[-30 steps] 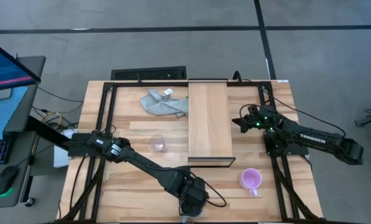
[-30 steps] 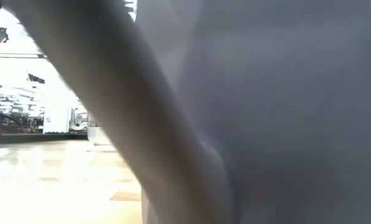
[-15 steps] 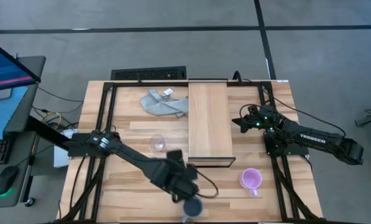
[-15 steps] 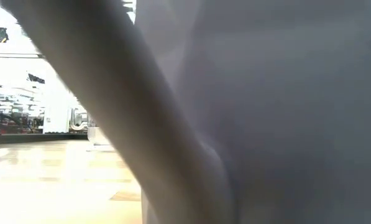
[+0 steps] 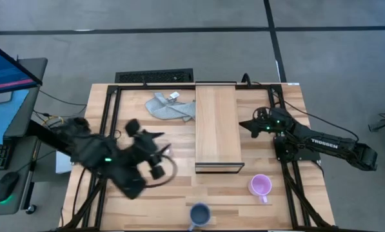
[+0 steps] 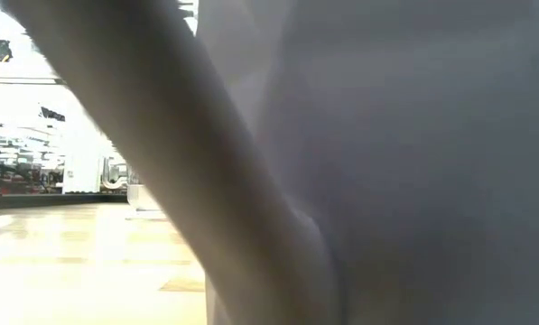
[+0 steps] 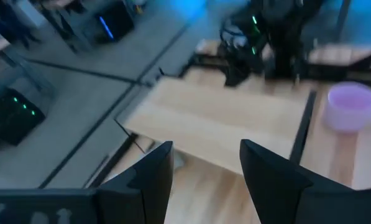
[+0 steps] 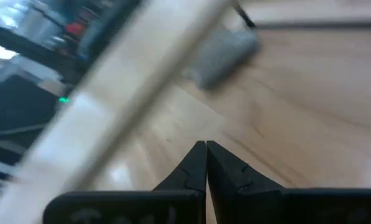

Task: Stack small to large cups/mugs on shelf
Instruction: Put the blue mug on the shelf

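Since the earlier frames the left arm has swung away from the table's near edge, leaving the blue-grey mug [image 5: 199, 214] standing alone there, upright and untouched. The left gripper [image 5: 152, 137] now hangs over the left half of the table, and its wrist view shows the two dark fingers [image 7: 153, 174] spread wide with nothing between them. The right gripper [image 5: 249, 124] has barely shifted; it waits just beside the shelf's right long side, its fingers pressed together and empty.

From the left gripper, the blue-grey mug lies back toward the near edge and somewhat toward the shelf [image 5: 218, 122], while the pink-purple mug [image 5: 260, 186] sits further across, past the shelf's near end and closer to the right arm. The small glass cup is not visible now; the left arm covers the spot, so I cannot tell where it stands. The shelf's long axis runs from the near side to the far side of the table, lying between the two grippers, so either arm reaches it sideways. My judgement is that nothing is on the shelf yet, and the left arm is the nearer one for the blue-grey mug.

Slatted light wood forms the tabletop [image 5: 282, 206], with a grey cloth [image 5: 169, 107] lying beyond the left gripper, against the shelf's edge. Grey floor surrounds the table, and a monitor [image 5: 8, 67] stands off to the left.
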You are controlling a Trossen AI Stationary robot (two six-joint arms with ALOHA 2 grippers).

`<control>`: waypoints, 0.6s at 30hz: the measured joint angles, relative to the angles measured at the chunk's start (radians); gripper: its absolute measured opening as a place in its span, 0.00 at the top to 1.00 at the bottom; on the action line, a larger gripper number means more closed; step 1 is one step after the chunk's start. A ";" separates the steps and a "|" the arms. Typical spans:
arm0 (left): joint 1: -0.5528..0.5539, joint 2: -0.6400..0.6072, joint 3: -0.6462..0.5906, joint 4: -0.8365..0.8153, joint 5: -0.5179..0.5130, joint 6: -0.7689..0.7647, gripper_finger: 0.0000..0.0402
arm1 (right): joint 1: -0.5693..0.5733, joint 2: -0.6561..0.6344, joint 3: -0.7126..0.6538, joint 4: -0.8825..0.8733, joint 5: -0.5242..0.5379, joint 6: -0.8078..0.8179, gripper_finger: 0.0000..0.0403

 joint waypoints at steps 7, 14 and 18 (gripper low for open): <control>-0.098 -0.220 -0.384 0.008 -0.117 -0.300 0.56 | 0.000 0.000 0.070 0.106 -0.103 -0.061 0.92; -0.145 -0.415 -0.769 0.121 -0.196 -0.524 0.56 | 0.000 -0.001 0.291 -0.011 -0.189 -0.258 0.93; -0.145 -0.504 -0.950 0.282 -0.200 -0.531 0.56 | 0.004 0.001 0.468 -0.222 -0.183 -0.327 0.95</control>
